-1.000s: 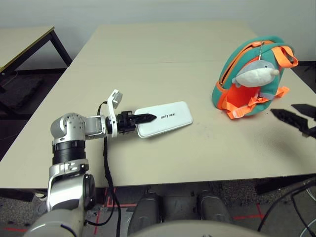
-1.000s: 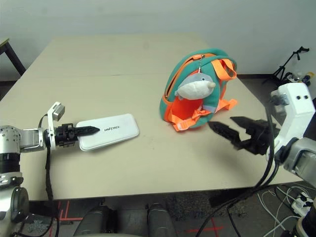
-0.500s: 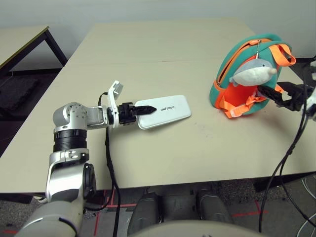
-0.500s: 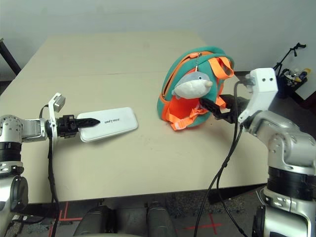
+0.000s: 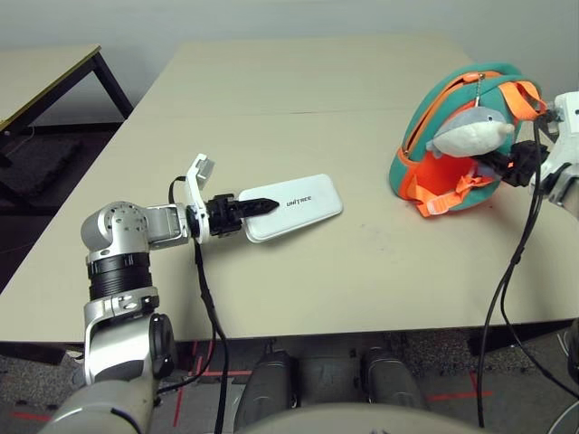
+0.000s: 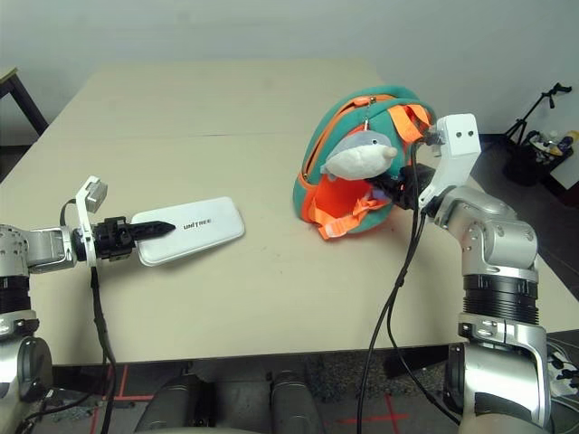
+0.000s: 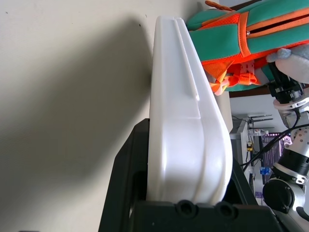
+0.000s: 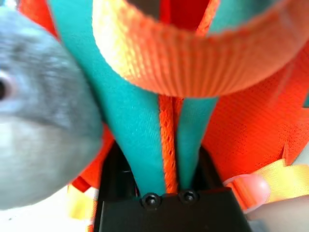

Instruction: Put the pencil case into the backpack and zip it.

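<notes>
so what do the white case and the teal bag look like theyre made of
The flat white rounded pencil case looks like hard moulded plastic, smooth and slightly glossy: the left wrist view shows crisp ridges and a seam line. The small teal and orange backpack looks like soft fabric, with a mesh-like weave on the orange panel and woven webbing straps. Its grey-white whale charm looks plush and fuzzy.

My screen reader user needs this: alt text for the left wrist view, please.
The left end effector grips one end of a white pencil case above a beige table, with a teal and orange backpack beyond.
</notes>
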Tool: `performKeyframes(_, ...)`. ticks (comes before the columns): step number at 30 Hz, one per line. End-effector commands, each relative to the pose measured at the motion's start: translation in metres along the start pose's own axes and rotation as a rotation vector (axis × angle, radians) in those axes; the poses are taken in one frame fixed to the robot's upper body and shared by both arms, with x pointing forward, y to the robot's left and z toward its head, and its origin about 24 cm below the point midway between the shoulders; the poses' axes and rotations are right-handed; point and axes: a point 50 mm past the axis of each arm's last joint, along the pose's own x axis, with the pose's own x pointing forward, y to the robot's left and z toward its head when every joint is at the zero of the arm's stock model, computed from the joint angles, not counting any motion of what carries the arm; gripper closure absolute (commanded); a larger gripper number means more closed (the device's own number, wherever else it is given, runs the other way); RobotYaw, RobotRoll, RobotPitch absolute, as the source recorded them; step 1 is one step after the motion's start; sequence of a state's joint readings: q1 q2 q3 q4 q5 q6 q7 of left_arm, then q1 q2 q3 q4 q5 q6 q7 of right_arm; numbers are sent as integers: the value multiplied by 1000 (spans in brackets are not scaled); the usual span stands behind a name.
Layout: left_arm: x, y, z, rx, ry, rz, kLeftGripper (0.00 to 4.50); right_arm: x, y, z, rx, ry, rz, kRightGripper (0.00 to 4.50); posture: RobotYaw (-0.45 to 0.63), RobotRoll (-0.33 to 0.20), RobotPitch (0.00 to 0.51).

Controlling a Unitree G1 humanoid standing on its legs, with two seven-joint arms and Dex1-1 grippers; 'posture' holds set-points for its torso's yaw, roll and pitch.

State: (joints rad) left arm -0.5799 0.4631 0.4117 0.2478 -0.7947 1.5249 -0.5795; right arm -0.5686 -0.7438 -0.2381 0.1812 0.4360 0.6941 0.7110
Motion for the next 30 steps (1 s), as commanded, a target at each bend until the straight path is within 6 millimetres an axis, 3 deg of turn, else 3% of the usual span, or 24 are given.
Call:
performKeyframes(1,4,1,0,-2,11,4,3098,-10,16,15,0,-14,61,4275,-42,0,0)
performKeyframes(8,8,4,3,1,23,11,3098,-43,70,40,29,14,252,4358,-91,0,0)
performKeyframes(12,12,5,6,5,35,8,3098,-65,93,42,37,53,324,4358,-123,0,3)
performKeyframes(24,27,4,15,25,83,-9,3098,-128,110,38,44,111,310,4358,-254,0,18)
performKeyframes(30,35,-5,23,49,98,-33,3098,-139,118,48,104,98,209,4358,-280,0,14)
